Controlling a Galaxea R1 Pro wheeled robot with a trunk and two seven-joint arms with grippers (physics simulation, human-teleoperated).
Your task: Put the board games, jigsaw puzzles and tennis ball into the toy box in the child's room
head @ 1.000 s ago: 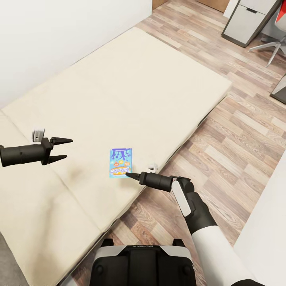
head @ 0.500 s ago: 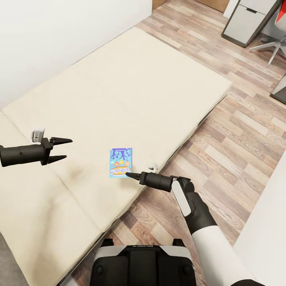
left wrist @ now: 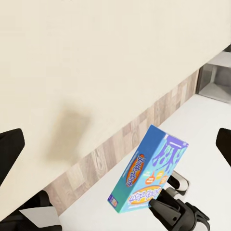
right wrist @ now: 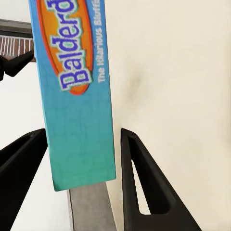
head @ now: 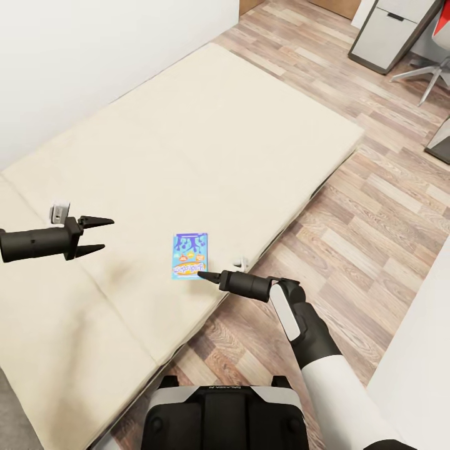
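Observation:
A blue board game box (head: 190, 255) with purple lettering on an orange oval hangs just above the cream bed (head: 206, 137), near its front edge. My right gripper (head: 201, 274) is shut on the box's lower edge. In the right wrist view the box (right wrist: 77, 96) sits between both fingers (right wrist: 139, 183). The left wrist view shows the box (left wrist: 149, 175) tilted in the air, the right gripper (left wrist: 161, 202) on its lower corner, and its shadow on the mattress. My left gripper (head: 108, 234) hovers open over the bed, well to the left of the box, with nothing in it.
Wood floor (head: 350, 237) runs along the bed's right side. A grey drawer unit (head: 390, 34) and a chair's legs (head: 431, 78) stand at the far right. A white surface (head: 425, 350) edges the near right. A white wall (head: 94, 50) backs the bed.

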